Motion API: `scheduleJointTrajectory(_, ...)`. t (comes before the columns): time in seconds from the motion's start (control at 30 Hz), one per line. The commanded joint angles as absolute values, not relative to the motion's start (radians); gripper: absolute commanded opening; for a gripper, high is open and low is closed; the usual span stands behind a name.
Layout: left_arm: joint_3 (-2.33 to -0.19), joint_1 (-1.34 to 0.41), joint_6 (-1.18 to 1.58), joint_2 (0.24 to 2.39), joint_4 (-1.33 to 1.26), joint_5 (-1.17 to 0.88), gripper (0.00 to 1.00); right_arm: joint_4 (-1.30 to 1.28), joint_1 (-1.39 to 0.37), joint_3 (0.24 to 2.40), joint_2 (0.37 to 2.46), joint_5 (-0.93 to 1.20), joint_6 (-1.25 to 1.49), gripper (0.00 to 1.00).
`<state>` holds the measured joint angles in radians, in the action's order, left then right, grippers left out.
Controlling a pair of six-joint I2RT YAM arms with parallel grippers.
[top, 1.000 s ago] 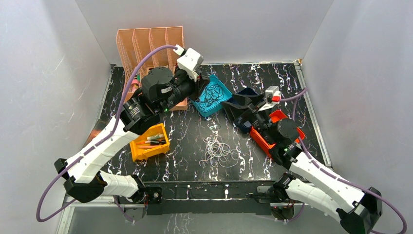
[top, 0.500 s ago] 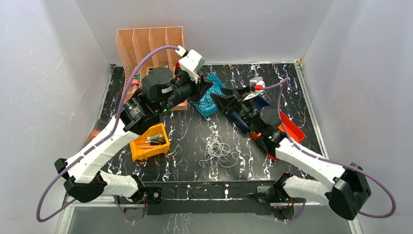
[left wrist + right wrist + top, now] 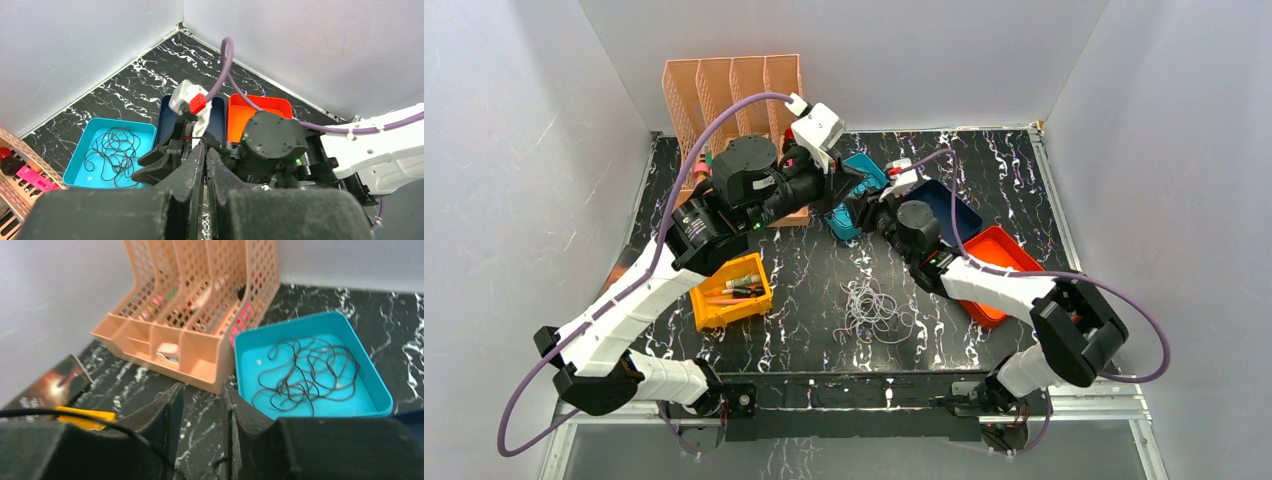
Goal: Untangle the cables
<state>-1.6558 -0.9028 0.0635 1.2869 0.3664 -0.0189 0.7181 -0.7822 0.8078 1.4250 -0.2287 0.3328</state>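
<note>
Hovering by the teal tray (image 3: pixel 247 365) of black cables (image 3: pixel 305 370), left pincer (image 3: pixel 204 155) together, right pincer (image 3: pixel 201 392) apart.

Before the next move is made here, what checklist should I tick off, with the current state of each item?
1. Black cable lying loose in the teal tray: ok.
2. White cables on the table separated: not ok, they form one tangle.
3. Left pincer empty: not ok; it is shut, with a thin black cable visible between the fingers.
4. Right pincer empty: cannot tell; it is slightly open and a black strand runs toward the gap.
5. Room between the arms: not ok; the right arm sits directly in front of the left pincer.
</note>
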Motion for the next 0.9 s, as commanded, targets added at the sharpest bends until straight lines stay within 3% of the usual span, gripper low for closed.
scheduleJointTrajectory(0.0, -1.723, -0.904, 0.058, 1.242, 0.364, -0.009, 0.0, 0.657, -0.785, 0.817, 1.465, -0.321, 0.305, 0.39)
scheduleJointTrajectory(0.5, -1.731, -0.904, 0.012, 1.207, 0.382, 0.088, 0.0, 0.524, -0.772, 0.626, 1.319, -0.444, 0.299, 0.27)
scheduleJointTrajectory(0.87, -1.766, -0.904, -0.03, 1.215, 0.378, 0.14, 0.0, 0.388, -0.757, 0.526, 1.189, -0.475, 0.319, 0.28)
